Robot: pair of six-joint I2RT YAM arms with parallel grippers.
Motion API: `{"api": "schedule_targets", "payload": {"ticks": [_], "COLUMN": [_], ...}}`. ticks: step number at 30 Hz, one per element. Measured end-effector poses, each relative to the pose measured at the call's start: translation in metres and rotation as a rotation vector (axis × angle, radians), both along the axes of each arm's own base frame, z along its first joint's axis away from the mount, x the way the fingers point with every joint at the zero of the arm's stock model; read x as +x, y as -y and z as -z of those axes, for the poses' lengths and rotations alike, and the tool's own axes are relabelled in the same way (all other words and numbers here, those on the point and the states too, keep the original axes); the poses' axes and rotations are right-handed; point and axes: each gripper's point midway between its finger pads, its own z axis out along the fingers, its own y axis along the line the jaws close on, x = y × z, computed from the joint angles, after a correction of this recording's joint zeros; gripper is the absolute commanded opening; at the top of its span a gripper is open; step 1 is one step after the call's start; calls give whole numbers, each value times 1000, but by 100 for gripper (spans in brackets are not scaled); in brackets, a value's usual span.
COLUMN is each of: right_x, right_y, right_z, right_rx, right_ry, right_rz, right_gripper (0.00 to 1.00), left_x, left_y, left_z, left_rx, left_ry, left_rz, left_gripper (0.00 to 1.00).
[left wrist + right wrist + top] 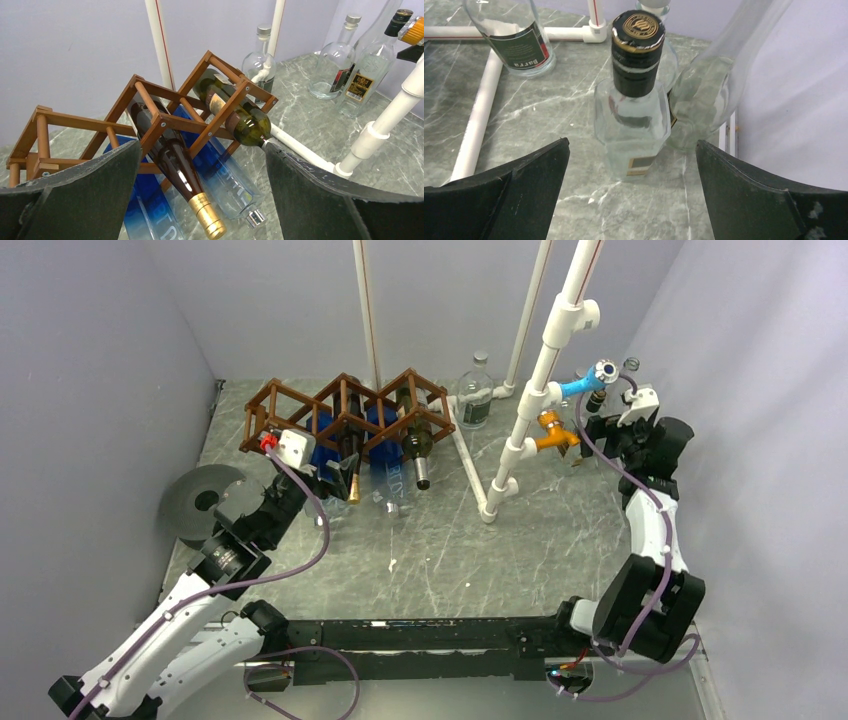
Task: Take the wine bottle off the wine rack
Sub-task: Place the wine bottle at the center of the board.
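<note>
Facing the wine rack (pixel 75 121) at the far left of the desk (pixel 310 125), the left end effector (pixel 201 144) stands wide; the gold-capped wine bottle (pixel 172 157) lies in a middle cell. The right end effector (pixel 632 141), wide and apparently empty, overlooks clear bottles (pixel 631 115) far right.

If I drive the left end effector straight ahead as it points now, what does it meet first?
Most likely the back wall or a pipe by it; depth is hard to judge.
</note>
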Motion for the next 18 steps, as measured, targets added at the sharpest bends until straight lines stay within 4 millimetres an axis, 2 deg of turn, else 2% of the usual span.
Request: {"api": "schedule_targets", "payload": {"ticks": [8,12,18], "right_x": [-33,-50,-56], "right_y": [3,-3,-4], "right_z": [1,-3,-5], "right_rx": [7,8,40], "right_ry": [-23,-14,-12], "right_rz": [35,28,36], "right_gripper": [100,100,100], "left_x": [0,0,0], "left_y": [0,0,0], "left_z": [-2,-3,-3], "left_rx": [-1,1,2], "left_ry": [7,12,14], "left_rz": [0,-1,-2], "left_gripper": [99,99,99]}}
